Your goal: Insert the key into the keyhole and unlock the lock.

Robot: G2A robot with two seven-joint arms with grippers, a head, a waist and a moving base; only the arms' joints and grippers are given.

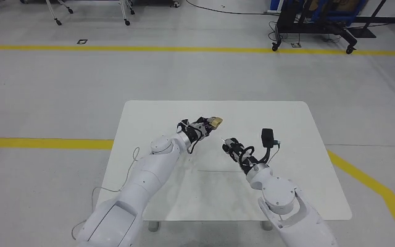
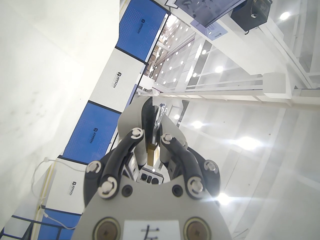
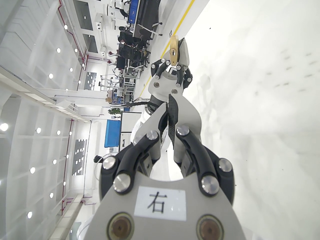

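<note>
My left gripper (image 1: pixel 208 124) clamps the brass padlock (image 3: pixel 174 52) over the table (image 1: pixel 296 123). My right gripper (image 3: pixel 172 101) sits near it, jaws pressed together; whether on the key, I cannot tell.

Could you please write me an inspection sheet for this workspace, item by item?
Surface: white table.
Job's things: brass lock held over the table, keyhole facing the right gripper; key too small to tell.
Clutter: nothing seen.
Grippers: left gripper shut on the lock; right gripper shut, apart from the lock.
Cables: white cable beside the left arm.
Surroundings: grey floor, yellow lines, carts beyond.
</note>
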